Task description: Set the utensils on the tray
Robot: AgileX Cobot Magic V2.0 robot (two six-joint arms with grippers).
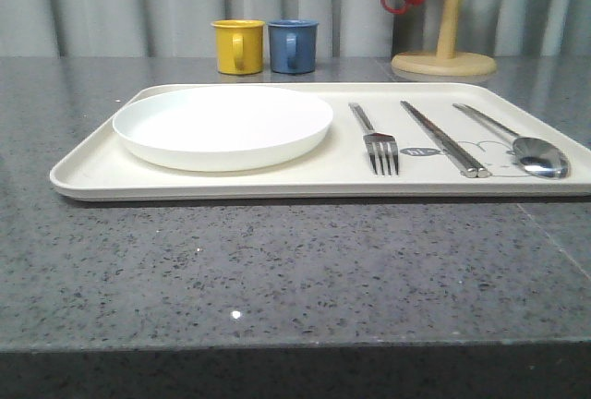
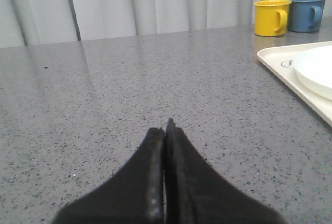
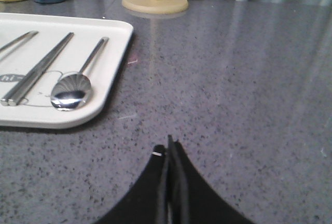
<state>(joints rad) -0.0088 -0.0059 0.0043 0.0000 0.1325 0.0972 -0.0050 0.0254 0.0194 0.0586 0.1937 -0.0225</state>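
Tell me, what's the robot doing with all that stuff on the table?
Nothing is being held right now. The shallow round white plate, shiny metal fork, metal chopsticks and metal spoon all lie on the cream rectangular tray. The left gripper and right gripper sit over bare grey table, jaws shut.

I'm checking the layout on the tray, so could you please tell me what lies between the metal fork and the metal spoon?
The pair of straight metal chopsticks lies between the four-tined fork and spoon, seen in the front view.
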